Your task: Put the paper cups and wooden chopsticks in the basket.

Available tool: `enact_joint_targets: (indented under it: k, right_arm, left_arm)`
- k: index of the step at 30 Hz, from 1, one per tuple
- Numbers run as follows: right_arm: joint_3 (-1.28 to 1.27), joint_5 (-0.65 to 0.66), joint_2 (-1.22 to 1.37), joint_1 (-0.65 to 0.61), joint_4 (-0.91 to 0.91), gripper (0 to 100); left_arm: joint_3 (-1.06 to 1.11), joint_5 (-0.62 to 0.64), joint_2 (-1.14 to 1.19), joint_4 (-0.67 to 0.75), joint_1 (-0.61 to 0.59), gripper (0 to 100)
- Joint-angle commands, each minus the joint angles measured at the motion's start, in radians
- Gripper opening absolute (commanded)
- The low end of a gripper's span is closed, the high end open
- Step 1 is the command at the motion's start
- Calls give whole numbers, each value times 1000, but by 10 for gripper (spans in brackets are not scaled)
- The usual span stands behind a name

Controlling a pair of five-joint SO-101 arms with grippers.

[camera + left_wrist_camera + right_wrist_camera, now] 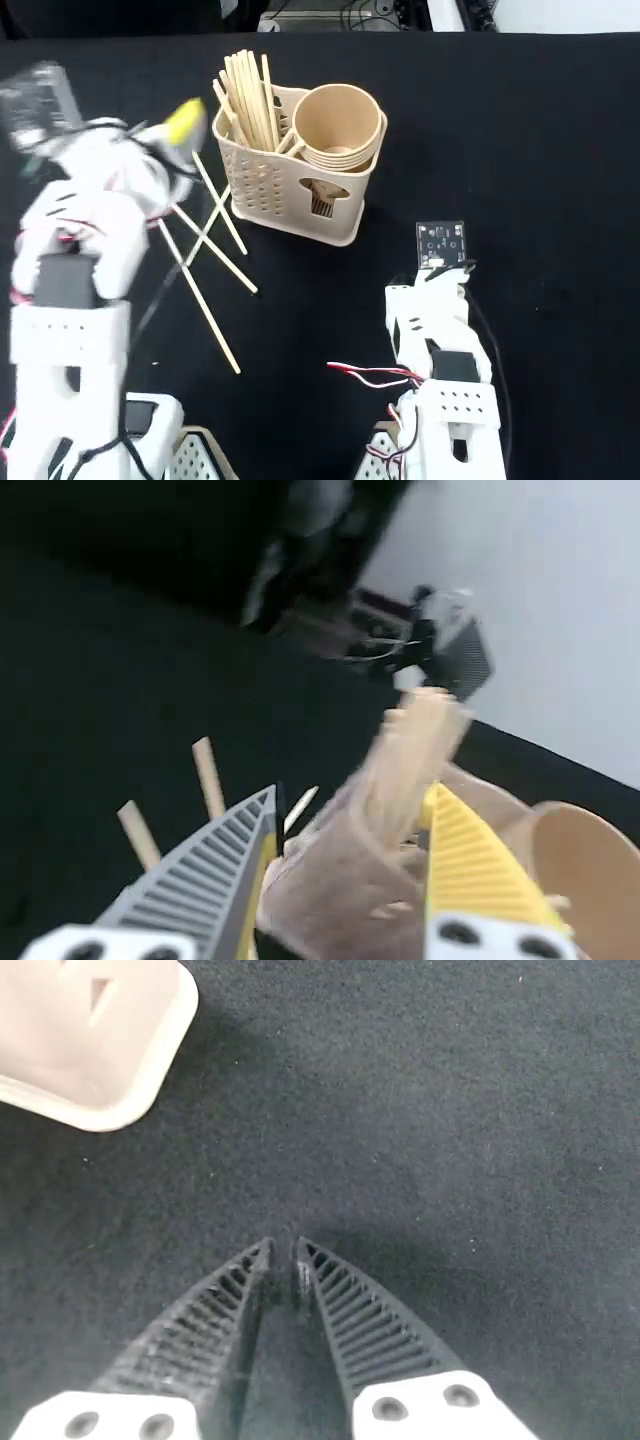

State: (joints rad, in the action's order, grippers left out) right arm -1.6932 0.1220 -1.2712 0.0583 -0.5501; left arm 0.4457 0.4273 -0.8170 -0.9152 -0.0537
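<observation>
You have nothing to read here: no lettering, label, brand, number or sign is legible on any surface you can see

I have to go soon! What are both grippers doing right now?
Left gripper: open, holding nothing.
Right gripper: closed, holding nothing.

A cream, perforated basket (290, 195) stands upright toward the far edge of the tabletop (520, 150), about midway along it. A nested stack of tan paper cups (340, 125) sits mouth-up in its right compartment. A bundle of pale wooden chopsticks (250, 100) leans in the left one. Loose chopsticks (202, 300), seemingly four, lie crossed on the tabletop between the basket and the left edge.
</observation>
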Motion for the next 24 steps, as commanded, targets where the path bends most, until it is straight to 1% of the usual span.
enact_joint_targets:
  k: [1,3,9,14,17,19,24]
  right_arm:
    - [1,11,-15,-14,2,42]
    - [1,11,-15,-14,-2,42]
    - [1,11,-15,-14,-5,42]
    - [1,11,-15,-14,-5,42]
    - [1,11,-15,-14,-5,42]
    - [1,11,-15,-14,-5,42]
    - [1,11,-15,-14,-5,42]
  left_arm:
    - [-142,121,64,-313,-173,234]
    - [-143,126,150,-361,-199,234]
    - [-160,126,525,-354,-216,234]
    - [-288,121,798,-411,-236,234]
    - [-358,120,905,-459,-231,234]
    - [-383,124,956,-459,-220,234]
    - [-366,126,1053,-394,-154,234]
